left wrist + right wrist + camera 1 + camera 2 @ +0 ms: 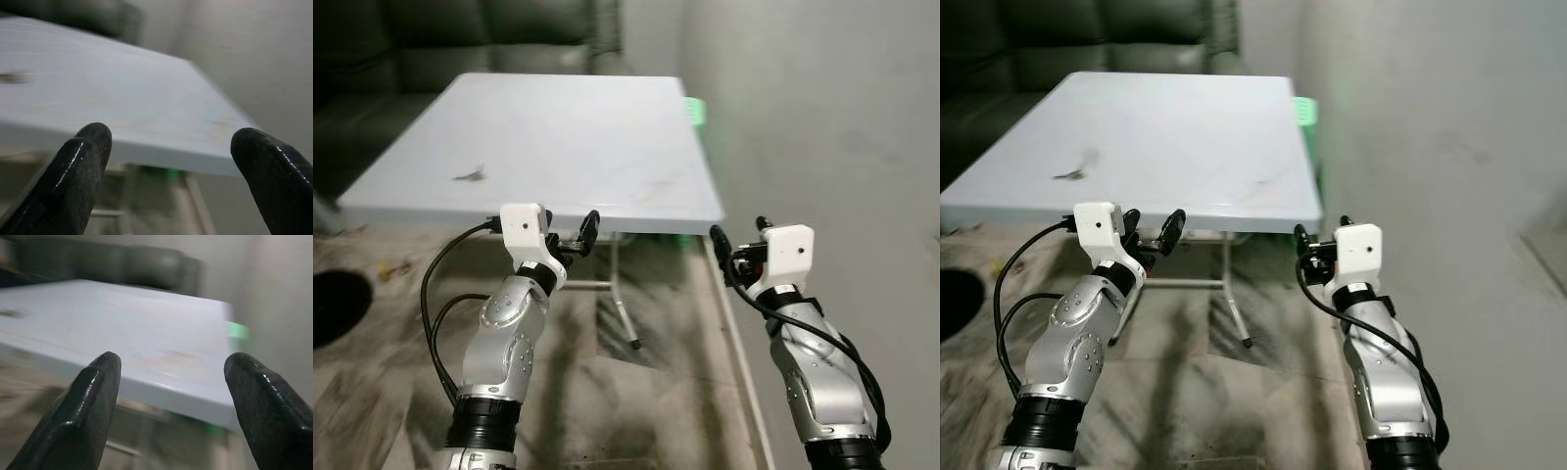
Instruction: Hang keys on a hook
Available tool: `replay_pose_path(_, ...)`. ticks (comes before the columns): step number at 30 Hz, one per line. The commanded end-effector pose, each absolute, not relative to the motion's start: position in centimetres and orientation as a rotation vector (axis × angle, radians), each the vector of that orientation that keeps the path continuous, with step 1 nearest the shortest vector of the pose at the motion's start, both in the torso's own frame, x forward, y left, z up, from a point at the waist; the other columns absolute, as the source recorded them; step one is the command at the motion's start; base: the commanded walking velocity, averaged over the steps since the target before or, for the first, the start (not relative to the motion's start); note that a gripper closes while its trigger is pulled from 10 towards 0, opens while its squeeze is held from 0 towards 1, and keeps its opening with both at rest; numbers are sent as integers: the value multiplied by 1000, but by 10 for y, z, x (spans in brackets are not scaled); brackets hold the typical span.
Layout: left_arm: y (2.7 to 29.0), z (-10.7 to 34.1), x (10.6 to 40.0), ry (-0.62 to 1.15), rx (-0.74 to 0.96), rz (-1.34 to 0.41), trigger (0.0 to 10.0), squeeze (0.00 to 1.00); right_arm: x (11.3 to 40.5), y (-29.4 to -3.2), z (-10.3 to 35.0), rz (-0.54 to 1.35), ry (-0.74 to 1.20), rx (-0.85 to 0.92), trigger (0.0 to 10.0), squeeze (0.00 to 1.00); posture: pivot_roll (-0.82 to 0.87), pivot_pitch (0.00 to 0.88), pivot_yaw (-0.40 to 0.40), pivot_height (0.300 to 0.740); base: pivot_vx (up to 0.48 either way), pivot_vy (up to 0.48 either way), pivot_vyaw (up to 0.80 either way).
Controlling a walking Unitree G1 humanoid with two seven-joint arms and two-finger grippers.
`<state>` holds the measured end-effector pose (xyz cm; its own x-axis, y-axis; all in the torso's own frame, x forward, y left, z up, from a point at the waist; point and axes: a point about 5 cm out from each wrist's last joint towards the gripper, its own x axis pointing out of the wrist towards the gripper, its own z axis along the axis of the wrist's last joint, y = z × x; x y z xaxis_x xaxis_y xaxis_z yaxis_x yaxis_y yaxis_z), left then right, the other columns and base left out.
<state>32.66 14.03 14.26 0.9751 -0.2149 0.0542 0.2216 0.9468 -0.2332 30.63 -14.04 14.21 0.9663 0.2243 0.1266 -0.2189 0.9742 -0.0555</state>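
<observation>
Folding table (607, 147), keys (470, 175) on its nearer half; left gripper (570, 233) and right gripper (736, 240) before near edge, both released, empty; risk: overreach, no hook visible.

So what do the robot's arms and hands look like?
Both arms are shiny silver with black rings near the bottom. Each wrist carries a white box, and black cables loop beside them. The left gripper and right gripper each have two long, glossy black fingers.

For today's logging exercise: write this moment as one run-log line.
left gripper: open, empty | right gripper: open, empty | both short of white folding table's near edge | small dark object on tabletop, unidentifiable
</observation>
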Motion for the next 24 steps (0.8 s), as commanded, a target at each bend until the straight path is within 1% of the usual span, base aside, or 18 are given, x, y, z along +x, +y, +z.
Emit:
replay_pose_path(1,136,147,328,-44,-221,-243,10000,0,306,-146,144,228,-140,-63,10000,0,6,0,-46,740,0,0,800)
replay_pose_path(3,137,146,328,-39,-198,-256,10000,0,307,-149,143,238,-133,-83,10000,0,6,0,-46,740,0,0,800)
replay_pose_path(6,146,143,331,-23,-150,-262,10000,0,311,-153,145,276,-144,-120,10000,0,2,0,-39,740,0,0,800)
replay_pose_path(10,148,143,332,-22,-141,-264,10000,0,312,-154,147,280,-150,-103,10000,0,2,0,-36,740,0,0,0)
replay_pose_path(13,148,145,333,-33,-160,-243,10000,0,313,-157,150,247,-166,-83,10000,0,2,0,-31,740,0,0,0)
replay_pose_path(17,148,146,333,-38,-192,-217,10000,0,311,-156,148,232,-171,-69,10000,0,3,0,-27,740,0,0,0)
replay_pose_path(24,146,145,332,-35,-209,-224,10000,0,309,-153,145,231,-166,-60,10000,0,0,3,-20,740,0,0,0)
